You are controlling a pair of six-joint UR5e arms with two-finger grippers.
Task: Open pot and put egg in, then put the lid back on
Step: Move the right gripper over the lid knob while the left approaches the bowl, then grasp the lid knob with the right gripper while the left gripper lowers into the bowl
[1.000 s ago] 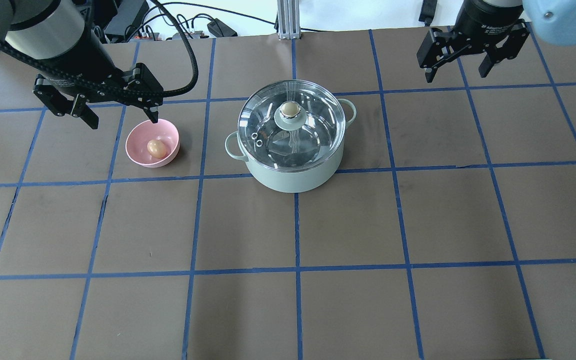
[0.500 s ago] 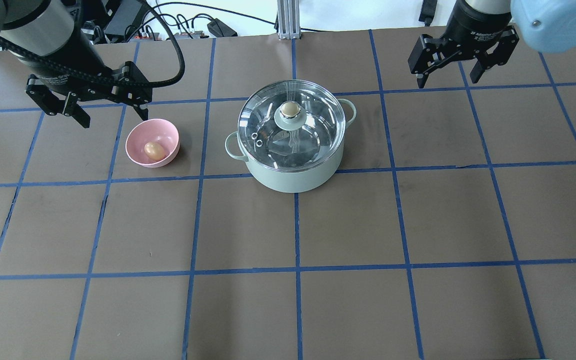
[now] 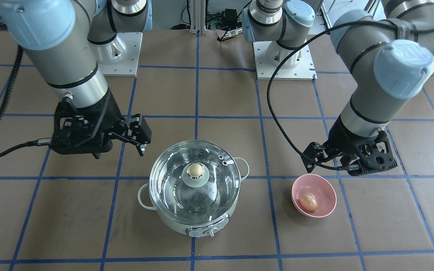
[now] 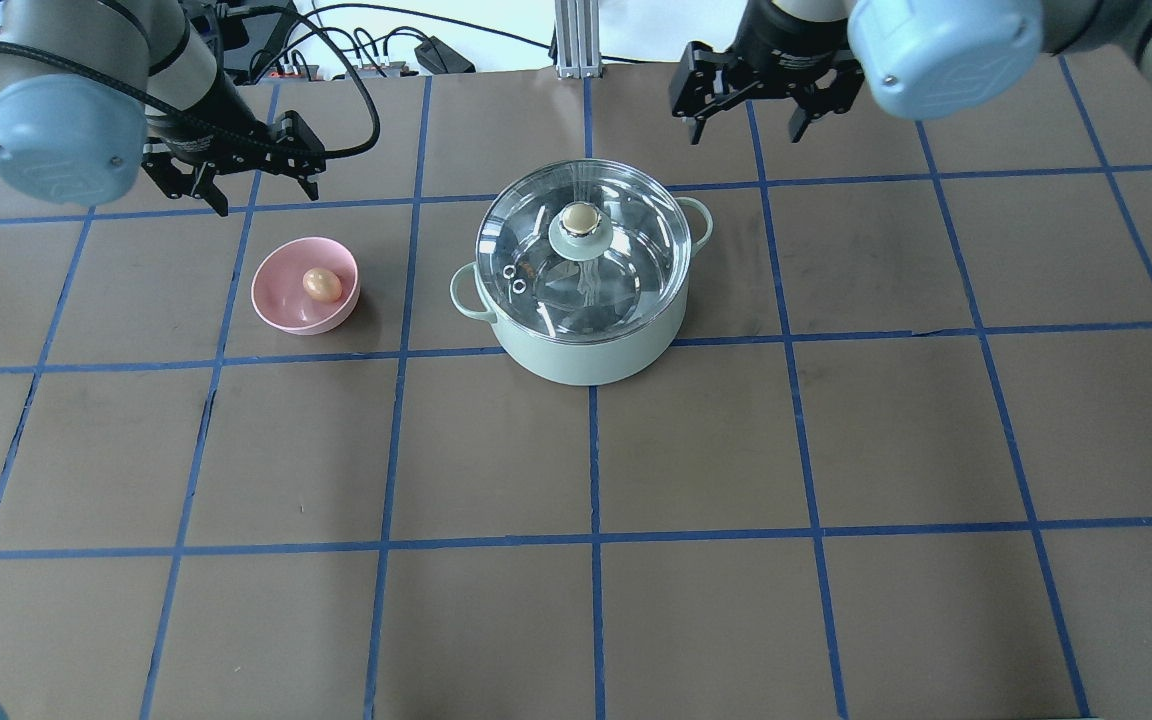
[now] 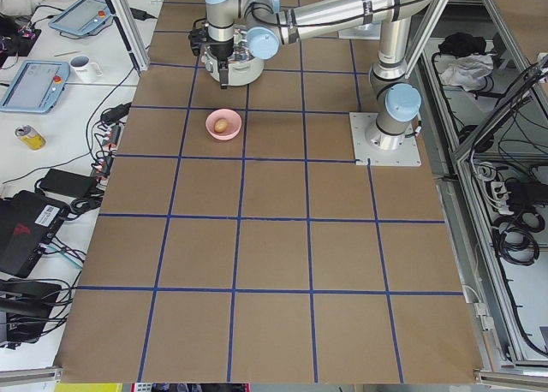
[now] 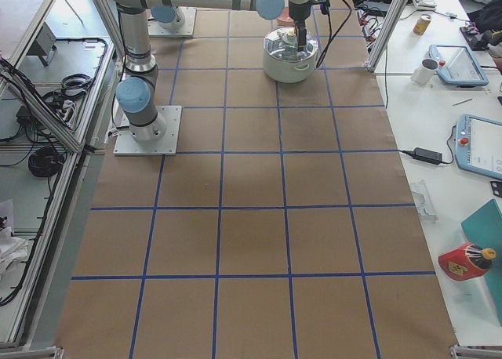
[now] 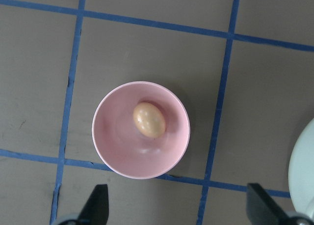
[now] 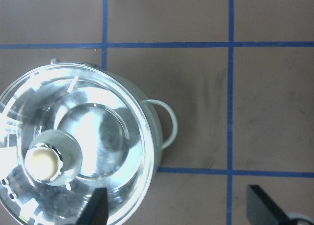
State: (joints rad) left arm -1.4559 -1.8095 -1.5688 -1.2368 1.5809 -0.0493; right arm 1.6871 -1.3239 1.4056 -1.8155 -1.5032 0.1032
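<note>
The mint-green pot (image 4: 586, 360) stands mid-table with the glass lid (image 4: 626, 255) on it, and the lid's beige-topped knob (image 4: 579, 218) is at its centre. The tan egg (image 4: 321, 284) lies in a pink bowl (image 4: 281, 305) left of the pot. My left gripper (image 4: 266, 198) is open and empty, hovering just behind the bowl. Its wrist view shows the egg (image 7: 148, 120) between and ahead of the fingers (image 7: 95, 208). My right gripper (image 4: 746, 133) is open and empty, behind and right of the pot. Its wrist view shows the lid (image 8: 113, 131) and the knob (image 8: 43, 163).
The brown table mat (image 4: 696, 450) carries a blue tape grid. Cables and an aluminium post (image 4: 569, 40) sit at the far edge. In the front-facing view the two arm bases (image 3: 283, 56) stand behind the pot (image 3: 171, 222), and the bowl (image 3: 324, 188) is on its right.
My right gripper has moved left toward the pot's far right side. My left gripper has moved right and away, to behind the bowl. The egg has shifted slightly in the bowl.
</note>
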